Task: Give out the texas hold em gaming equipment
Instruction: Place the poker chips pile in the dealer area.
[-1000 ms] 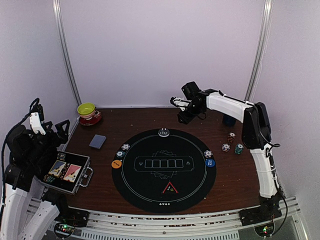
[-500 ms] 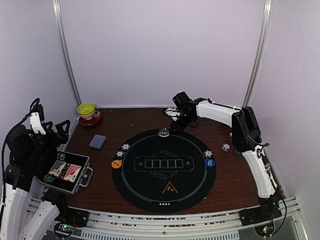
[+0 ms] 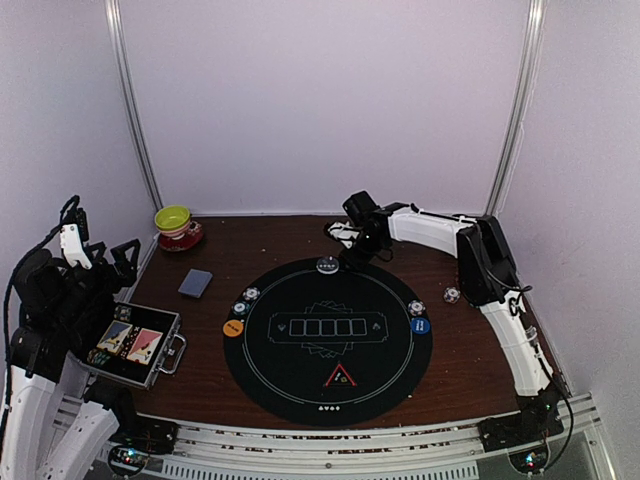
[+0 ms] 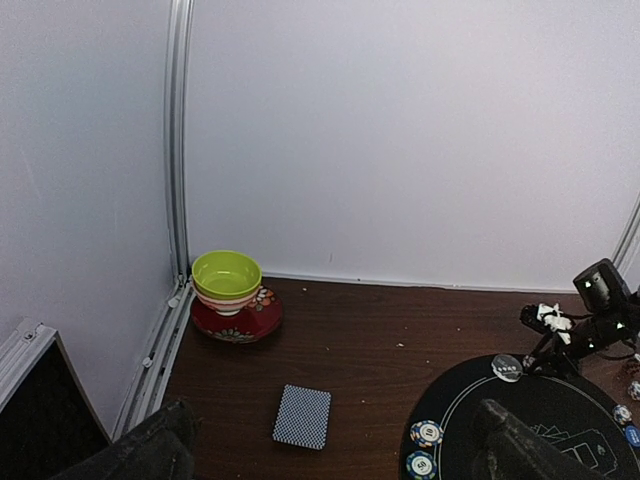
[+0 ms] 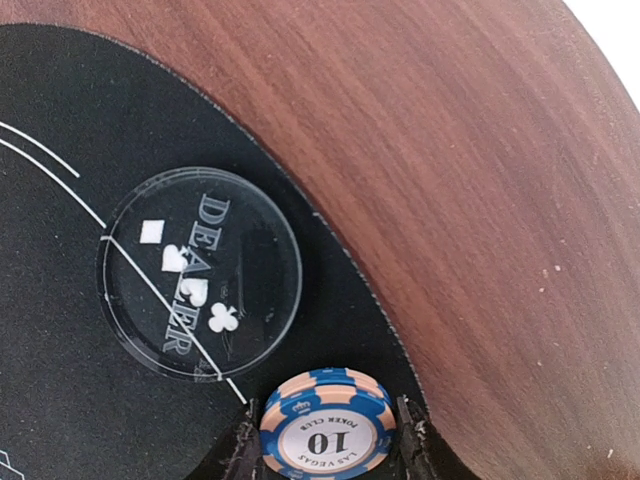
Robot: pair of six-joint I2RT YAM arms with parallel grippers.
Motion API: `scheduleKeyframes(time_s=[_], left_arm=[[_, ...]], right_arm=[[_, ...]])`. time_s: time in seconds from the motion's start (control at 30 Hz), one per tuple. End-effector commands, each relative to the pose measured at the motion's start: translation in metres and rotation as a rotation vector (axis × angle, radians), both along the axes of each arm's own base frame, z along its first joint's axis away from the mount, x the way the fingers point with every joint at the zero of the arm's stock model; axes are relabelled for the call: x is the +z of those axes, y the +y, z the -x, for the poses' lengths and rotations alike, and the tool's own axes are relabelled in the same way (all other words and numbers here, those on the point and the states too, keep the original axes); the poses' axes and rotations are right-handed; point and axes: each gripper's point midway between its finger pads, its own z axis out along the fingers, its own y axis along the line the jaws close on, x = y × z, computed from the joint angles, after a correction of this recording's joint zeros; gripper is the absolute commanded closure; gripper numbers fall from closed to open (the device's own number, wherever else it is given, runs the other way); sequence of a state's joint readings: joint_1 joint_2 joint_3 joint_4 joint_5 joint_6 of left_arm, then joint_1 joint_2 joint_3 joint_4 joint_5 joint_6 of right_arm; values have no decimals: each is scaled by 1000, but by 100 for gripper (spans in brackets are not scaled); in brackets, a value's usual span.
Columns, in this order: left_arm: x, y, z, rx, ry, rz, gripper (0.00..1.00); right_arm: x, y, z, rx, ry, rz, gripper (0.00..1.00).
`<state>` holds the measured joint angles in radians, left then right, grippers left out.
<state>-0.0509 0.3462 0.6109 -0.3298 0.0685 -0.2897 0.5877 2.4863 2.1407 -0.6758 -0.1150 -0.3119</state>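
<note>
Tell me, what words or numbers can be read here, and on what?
"DEALER", beside four card-suit signs: on the clear disc lying on the black mat.
"10", "POKER CLUB", "LAS VEGAS": on the blue-and-peach chip in the right gripper.
Print on the two chips at the mat's left edge: too blurred to read.

Clear disc [image 5: 200,272] reading DEALER, blue-striped chip [image 5: 328,428] marked 10 (POKER CLUB, LAS VEGAS)

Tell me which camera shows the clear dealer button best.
Right wrist: the dealer button sits close, its lettering readable. Top external shows only a tiny disc at the mat's far edge; left wrist, a small pale spot.
</note>
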Motion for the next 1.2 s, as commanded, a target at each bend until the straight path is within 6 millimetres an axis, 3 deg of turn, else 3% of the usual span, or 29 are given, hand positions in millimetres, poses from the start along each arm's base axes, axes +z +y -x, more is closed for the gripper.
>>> scheduleKeyframes(time_s=[0.0, 0.83, 1.0, 1.17], left_arm=[[14, 1, -2, -1, -52, -1, 2], [14, 1, -2, -1, -54, 0, 2], [14, 1, -2, -3, -53, 0, 2], [14, 1, -2, 0, -53, 0, 2]], right_arm=[[3, 10, -5, 14, -32, -7, 71], [-5, 14, -3, 29, -51, 37, 68], [-3, 13, -1, 33, -53, 48, 58], [12, 12, -2, 33, -72, 43, 49]])
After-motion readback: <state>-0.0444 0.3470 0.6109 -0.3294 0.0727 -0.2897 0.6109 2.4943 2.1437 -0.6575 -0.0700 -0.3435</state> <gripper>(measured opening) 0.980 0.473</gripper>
